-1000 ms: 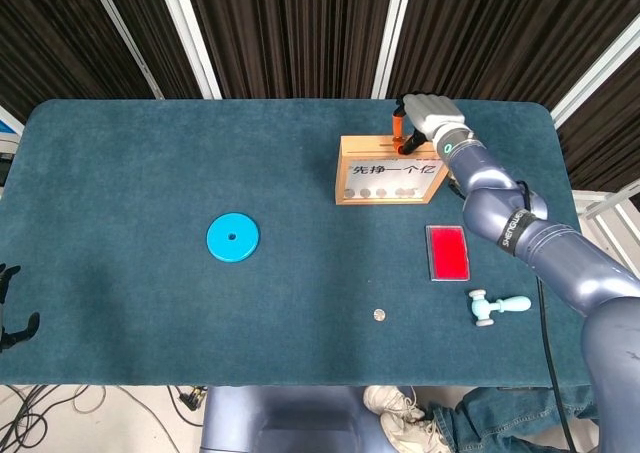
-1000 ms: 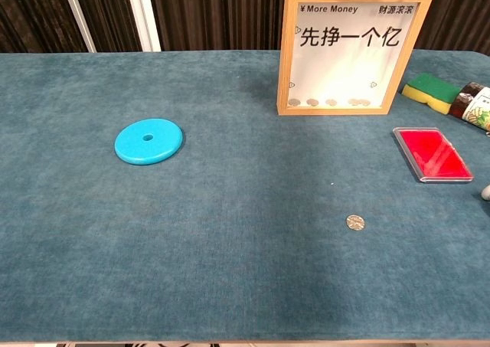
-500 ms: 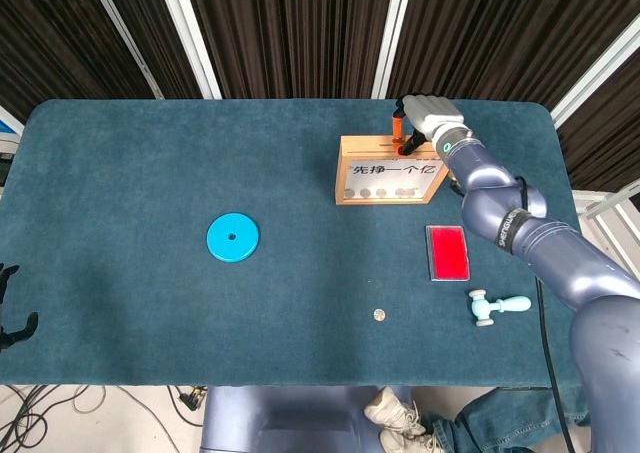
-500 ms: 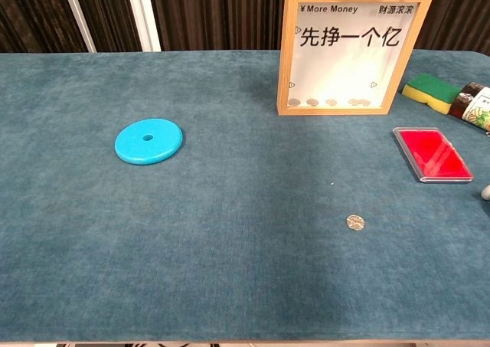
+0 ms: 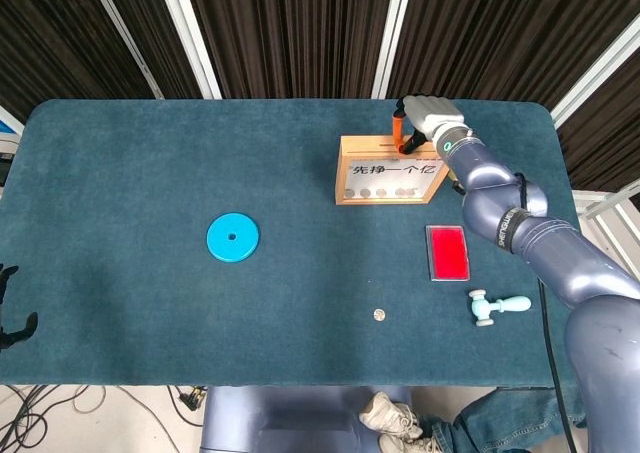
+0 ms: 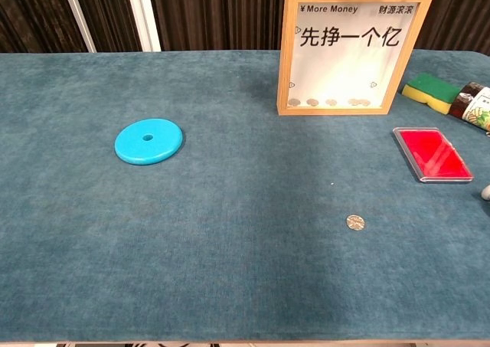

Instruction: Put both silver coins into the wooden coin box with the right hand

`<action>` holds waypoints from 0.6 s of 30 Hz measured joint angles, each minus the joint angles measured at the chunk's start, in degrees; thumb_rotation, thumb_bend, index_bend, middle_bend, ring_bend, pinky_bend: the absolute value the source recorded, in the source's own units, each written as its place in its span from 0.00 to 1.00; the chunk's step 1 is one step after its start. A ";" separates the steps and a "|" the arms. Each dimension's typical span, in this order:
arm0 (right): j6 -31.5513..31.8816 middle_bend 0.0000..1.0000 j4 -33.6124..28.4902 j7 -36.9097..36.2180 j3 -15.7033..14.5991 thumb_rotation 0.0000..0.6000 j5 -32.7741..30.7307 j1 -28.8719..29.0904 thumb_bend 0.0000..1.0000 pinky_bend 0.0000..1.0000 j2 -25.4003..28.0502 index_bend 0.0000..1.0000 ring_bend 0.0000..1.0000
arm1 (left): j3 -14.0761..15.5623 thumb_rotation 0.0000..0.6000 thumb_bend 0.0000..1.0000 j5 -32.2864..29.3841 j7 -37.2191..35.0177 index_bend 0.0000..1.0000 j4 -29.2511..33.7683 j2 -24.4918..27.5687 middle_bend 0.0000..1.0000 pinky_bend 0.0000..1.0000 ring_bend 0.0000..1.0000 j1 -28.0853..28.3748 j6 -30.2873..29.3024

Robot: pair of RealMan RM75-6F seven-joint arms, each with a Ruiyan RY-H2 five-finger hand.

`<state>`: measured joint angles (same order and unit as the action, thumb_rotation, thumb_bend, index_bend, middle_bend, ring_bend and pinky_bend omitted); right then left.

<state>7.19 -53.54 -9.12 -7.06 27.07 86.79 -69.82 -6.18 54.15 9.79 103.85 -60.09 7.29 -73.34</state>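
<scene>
Wooden coin box (image 6: 351, 50) stands upright near the table's (image 5: 150, 173) far edge, a row of coins lying along its bottom behind the clear front, while one silver coin (image 6: 354, 222) lies on the cloth well in front of it. The right hand (image 5: 424, 116) sits at the box's top edge, and whether it pinches anything between its fingers (image 5: 399, 125) cannot be told. Only the left hand's dark fingertips (image 5: 8, 318) show at the frame's left edge.

The coin (image 5: 378, 314) lies on open table (image 5: 130, 163), approachable from 9 and 6 o'clock. At its 2 o'clock stands a red case (image 5: 447, 252), at 3 o'clock a toy hammer (image 5: 497, 306). The box (image 5: 389, 171) blocks 12 o'clock, well apart.
</scene>
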 measured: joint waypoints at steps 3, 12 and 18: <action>-0.30 0.13 -0.08 -0.76 -0.12 1.00 1.07 -0.06 0.59 0.00 0.12 0.54 0.00 | 0.05 1.00 0.38 -0.03 0.05 0.13 0.04 0.02 0.00 0.00 0.00 0.00 -0.02; 0.59 0.12 -0.60 -2.90 0.62 1.00 3.48 -0.44 0.59 0.00 0.66 0.51 0.00 | 0.09 1.00 0.38 -0.08 0.07 0.13 0.02 -0.03 0.00 0.00 0.00 0.02 -0.15; 7.04 0.11 -2.08 -2.75 1.71 1.00 4.84 -1.72 0.59 0.00 0.97 0.41 0.00 | 0.12 1.00 0.38 -0.34 0.14 0.13 0.04 0.06 0.00 0.00 0.00 0.12 0.06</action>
<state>14.23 -55.63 -11.86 -5.35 31.91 85.07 -68.85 -6.07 53.82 9.94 103.88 -60.03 7.41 -73.28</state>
